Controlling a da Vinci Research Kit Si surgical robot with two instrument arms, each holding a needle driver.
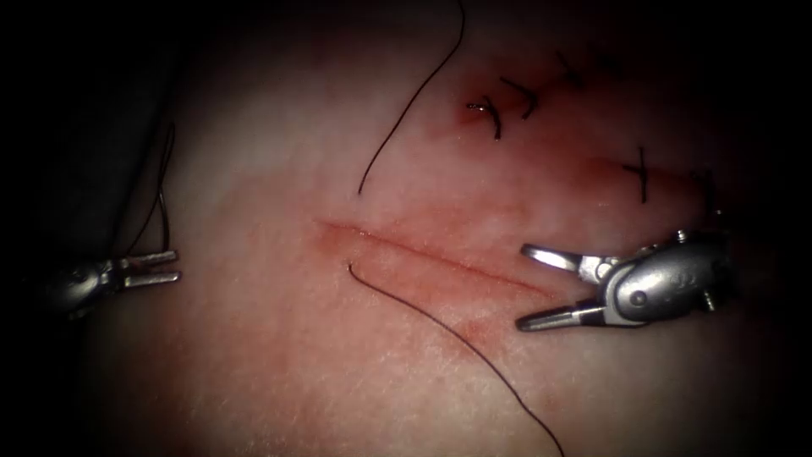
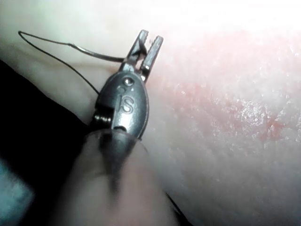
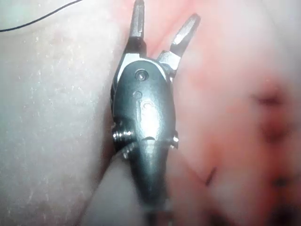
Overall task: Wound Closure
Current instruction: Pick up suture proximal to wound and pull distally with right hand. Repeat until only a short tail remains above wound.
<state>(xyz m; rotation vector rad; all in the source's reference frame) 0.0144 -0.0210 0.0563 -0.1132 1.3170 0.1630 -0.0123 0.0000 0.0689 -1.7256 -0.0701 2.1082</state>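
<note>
The cut (image 1: 431, 258) runs slantwise across the pale tissue (image 1: 279, 364). My left tool (image 1: 176, 265) sits far left of the cut, its jaws nearly together on the thin curved needle (image 1: 164, 224), which rises from them clear of the tissue. Up close, the needle (image 2: 94, 52) meets the left tool (image 2: 150, 37) low between its jaws. One strand of dark thread (image 1: 414, 93) ends in the tissue above the cut's left end; another strand (image 1: 448, 330) leaves below it. My right tool (image 1: 534, 286) (image 3: 164, 16) stands open at the cut's right end, holding nothing.
Several dark stitches (image 1: 492, 117) with red fluid (image 1: 465, 114) around them cross an older line at the upper right, and another stitch (image 1: 641, 173) lies just above my right tool. Thread (image 2: 51, 54) trails in a loop from the needle's tail.
</note>
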